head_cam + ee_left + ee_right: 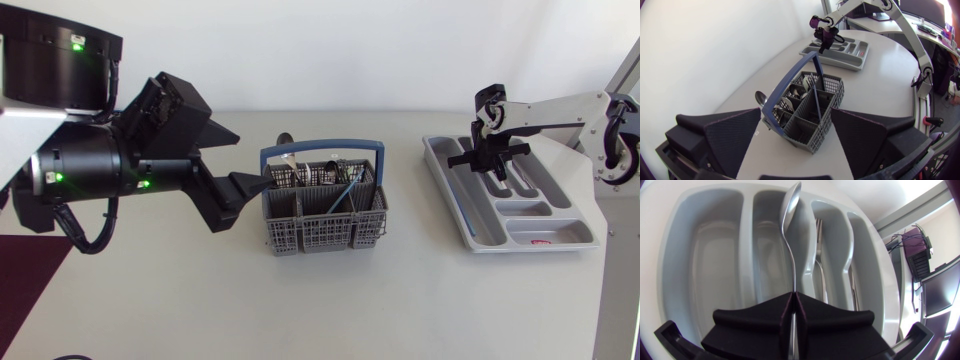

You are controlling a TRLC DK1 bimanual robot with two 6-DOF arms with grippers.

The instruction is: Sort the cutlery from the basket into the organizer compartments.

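Right wrist view: right claw [794, 300] closed tight on the handle of a spoon [790, 230], bowl pointing ahead of the fingers, hanging over the organizer [675, 255] roughly above a ridge between two long slots; another piece of cutlery [819, 265], likely a fork, lies in the slot just beside. Risk, as I judge it: let go from here, the spoon could strike the ridge and slide into the wrong slot or rest crosswise. Left claw [796, 116] spread wide, holding nothing, basket [810, 135] with remaining cutlery just ahead of its fingers.

Glossy metal spoon [791, 230] — smooth plastic organizer [715, 265] — matt plastic mesh basket [320, 235]
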